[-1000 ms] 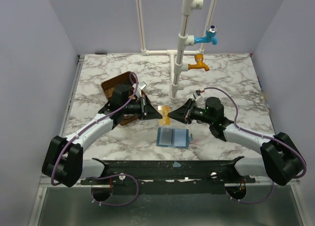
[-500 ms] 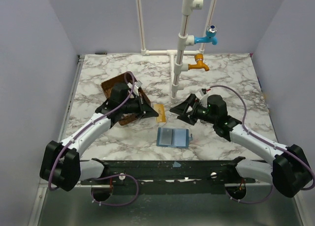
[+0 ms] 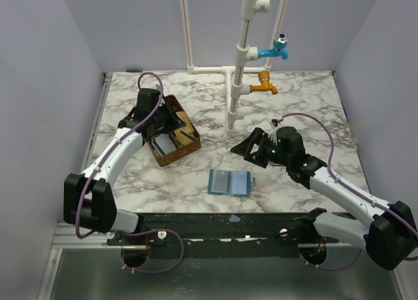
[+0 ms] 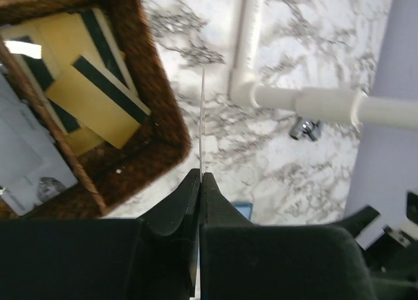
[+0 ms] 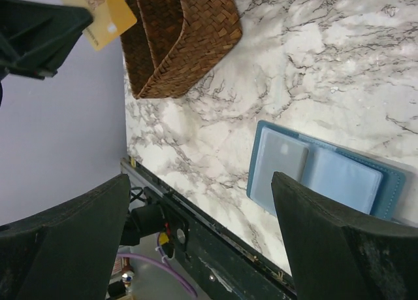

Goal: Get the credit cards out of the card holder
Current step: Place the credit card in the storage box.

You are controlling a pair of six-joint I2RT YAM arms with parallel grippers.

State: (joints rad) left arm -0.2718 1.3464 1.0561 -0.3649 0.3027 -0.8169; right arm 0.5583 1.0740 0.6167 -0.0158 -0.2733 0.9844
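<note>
The blue card holder (image 3: 230, 182) lies open and flat on the marble near the front edge, its pale pockets (image 5: 326, 176) facing up. My left gripper (image 3: 173, 123) hangs over the brown basket (image 3: 192, 140), shut on a yellow credit card (image 5: 95, 9). In the left wrist view that card (image 4: 202, 117) shows edge-on, sticking out past the closed jaws of the left gripper (image 4: 201, 176). My right gripper (image 3: 243, 148) is open and empty, up and to the right of the holder, and in its own wrist view the right gripper (image 5: 201, 179) has its fingers spread wide.
Inside the basket (image 4: 166, 140) lie several yellow black-striped cards (image 4: 91, 100) and grey ones (image 3: 163, 145). A white pipe stand (image 3: 238, 84) with a blue tap (image 3: 274, 50) and an orange tap (image 3: 264, 85) rises at the back centre. Grey walls close in both sides.
Both grippers held the yellow card at the table's middle. The right gripper opened, let go and drew back right. The left arm carried the card back-left over the basket.
</note>
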